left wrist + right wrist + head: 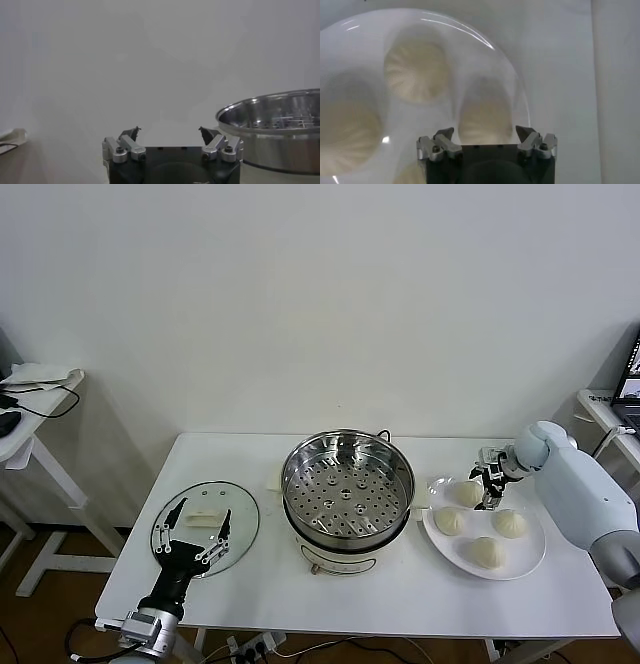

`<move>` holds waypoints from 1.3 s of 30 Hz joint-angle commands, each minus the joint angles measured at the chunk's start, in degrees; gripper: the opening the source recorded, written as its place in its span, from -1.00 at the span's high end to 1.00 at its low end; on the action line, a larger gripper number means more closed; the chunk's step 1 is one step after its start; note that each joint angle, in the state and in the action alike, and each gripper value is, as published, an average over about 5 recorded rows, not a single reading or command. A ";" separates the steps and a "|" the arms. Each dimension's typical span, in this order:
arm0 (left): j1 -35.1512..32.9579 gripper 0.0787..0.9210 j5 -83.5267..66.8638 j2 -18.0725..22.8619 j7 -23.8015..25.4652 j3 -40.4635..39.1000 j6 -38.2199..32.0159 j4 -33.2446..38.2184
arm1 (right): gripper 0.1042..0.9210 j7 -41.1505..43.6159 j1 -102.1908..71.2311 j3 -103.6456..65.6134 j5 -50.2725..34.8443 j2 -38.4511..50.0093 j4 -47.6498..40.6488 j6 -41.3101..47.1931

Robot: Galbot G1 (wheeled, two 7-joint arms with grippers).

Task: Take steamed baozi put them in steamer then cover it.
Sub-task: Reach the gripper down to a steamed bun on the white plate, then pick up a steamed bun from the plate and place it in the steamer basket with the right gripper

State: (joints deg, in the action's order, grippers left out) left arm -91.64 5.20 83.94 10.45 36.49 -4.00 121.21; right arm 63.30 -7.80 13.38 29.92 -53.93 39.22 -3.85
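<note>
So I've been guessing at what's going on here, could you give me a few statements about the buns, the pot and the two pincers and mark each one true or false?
1. All four steamed baozi lie on the white plate. True.
2. The steamer already holds one bun. False: its perforated floor is bare.
3. The glass lid sits on the steamer. False: it lies flat on the table, on the steamer's left.
4. The right pincer is open above the plate's far bun. True.
5. The left pincer is gripping the lid's handle. False: it is open over the lid and holds nothing.
</note>
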 commanded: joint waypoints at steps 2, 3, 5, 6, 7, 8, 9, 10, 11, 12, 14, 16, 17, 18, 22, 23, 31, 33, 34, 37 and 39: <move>-0.19 -0.77 0.49 0.18 0.00 -0.12 -0.25 0.20 | -0.73 0.14 0.03 -1.06 1.55 -1.00 -1.25 -0.27; -0.24 -0.77 0.54 0.20 0.00 -0.13 -0.26 0.26 | -0.69 0.14 -0.04 -1.11 1.63 -1.01 -1.28 -0.29; -0.36 -0.77 0.64 0.22 -0.01 -0.14 -0.32 0.39 | -0.59 0.08 -0.21 -1.26 1.76 -1.06 -1.30 -0.32; -0.42 -0.77 0.70 0.22 -0.01 -0.14 -0.36 0.44 | -0.54 0.02 -0.28 -1.36 1.81 -1.08 -1.32 -0.33; -0.48 -0.77 0.75 0.24 -0.02 -0.15 -0.40 0.49 | -0.49 -0.05 -0.35 -1.45 1.85 -1.11 -1.32 -0.35; -0.53 -0.77 0.81 0.26 -0.03 -0.15 -0.44 0.54 | -0.46 -0.13 -0.41 -1.55 1.89 -1.13 -1.30 -0.37; -0.58 -0.77 0.85 0.28 -0.04 -0.17 -0.47 0.59 | -0.44 -0.20 -0.47 -1.64 1.91 -1.13 -1.25 -0.39; -0.63 -0.77 0.91 0.31 -0.05 -0.20 -0.50 0.64 | -0.42 -0.25 -0.54 -1.69 1.89 -1.11 -1.14 -0.41; -0.67 -0.77 0.97 0.33 -0.05 -0.24 -0.54 0.68 | -0.42 -0.29 -0.60 -1.71 1.86 -1.05 -0.99 -0.44; -0.72 -0.77 1.03 0.36 -0.06 -0.28 -0.58 0.72 | -0.41 -0.31 -0.66 -1.72 1.83 -0.98 -0.84 -0.46; -0.80 -0.77 1.14 0.41 -0.09 -0.35 -0.67 0.78 | -0.41 -0.29 -0.74 -1.64 1.70 -0.71 -0.44 -0.53; -0.86 -0.77 1.21 0.45 -0.11 -0.40 -0.73 0.84 | -0.41 -0.20 -0.76 -1.44 1.47 -0.26 0.08 -0.66; -0.89 -0.77 1.23 0.47 -0.12 -0.42 -0.74 0.88 | -0.41 -0.10 -0.76 -1.24 1.16 0.12 0.53 -0.76; -0.92 -0.77 1.25 0.47 -0.13 -0.45 -0.75 0.92 | -0.41 0.01 -0.73 -0.96 0.75 0.55 1.04 -0.84; -1.08 -0.77 1.29 0.38 -0.16 -0.52 -0.71 1.19 | -0.41 1.29 0.37 3.05 -4.10 4.56 6.37 -1.49; -1.12 -0.77 1.29 0.33 -0.16 -0.54 -0.70 1.25 | -0.41 1.80 1.11 5.04 -6.26 6.25 8.69 -1.87; -1.19 -0.77 1.35 -0.39 -0.19 -0.94 -0.45 1.37 | -0.41 7.82 14.15 20.60 -18.51 19.03 29.37 -11.77; -1.26 -0.77 1.35 -0.58 -0.18 -0.97 -0.40 1.41 | -0.41 9.84 19.52 24.25 -19.72 20.36 33.48 -15.46; -1.29 -0.77 1.38 -0.63 -0.18 -1.00 -0.37 1.48 | -0.41 10.74 22.46 26.54 -20.31 20.68 35.20 -16.75; -1.40 -0.77 1.74 -0.63 -0.17 -1.22 -0.34 1.86 | -0.41 11.99 30.72 34.12 -22.28 20.58 39.35 -19.57; -1.55 -0.77 2.07 -0.56 -0.12 -1.29 -0.37 2.16 | -0.41 12.31 35.91 38.69 -23.49 19.58 41.34 -21.31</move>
State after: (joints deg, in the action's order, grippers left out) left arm -93.01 6.70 83.39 10.25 35.36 -4.41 122.92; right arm 71.23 9.60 34.70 13.93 -39.06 65.60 -16.35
